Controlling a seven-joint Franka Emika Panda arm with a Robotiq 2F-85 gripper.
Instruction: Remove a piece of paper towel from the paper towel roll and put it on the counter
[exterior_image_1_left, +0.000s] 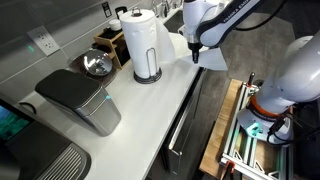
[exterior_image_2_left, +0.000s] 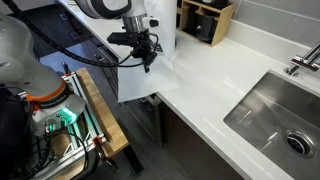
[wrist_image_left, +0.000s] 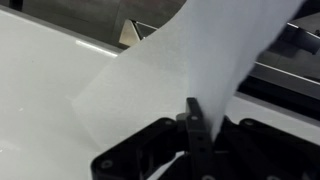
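Observation:
My gripper (exterior_image_1_left: 193, 52) is shut on the piece of paper towel (exterior_image_1_left: 211, 59), a thin white sheet that hangs from the fingers beyond the front edge of the white counter (exterior_image_1_left: 150, 110). The paper towel roll (exterior_image_1_left: 143, 45) stands upright on its holder, to the left of the gripper and apart from it. In the other exterior view the gripper (exterior_image_2_left: 148, 58) holds the sheet (exterior_image_2_left: 145, 85) out over the counter (exterior_image_2_left: 210, 80) edge. In the wrist view the closed fingers (wrist_image_left: 192, 118) pinch the sheet (wrist_image_left: 180, 55) above the counter (wrist_image_left: 40, 70).
A grey boxy appliance (exterior_image_1_left: 80, 100), a metal bowl (exterior_image_1_left: 97, 65) and a wooden box (exterior_image_1_left: 108, 40) (exterior_image_2_left: 205, 20) sit on the counter. A steel sink (exterior_image_2_left: 275, 110) with a faucet (exterior_image_2_left: 305, 60) lies further along. A wooden frame (exterior_image_1_left: 235, 130) (exterior_image_2_left: 95, 110) stands on the floor.

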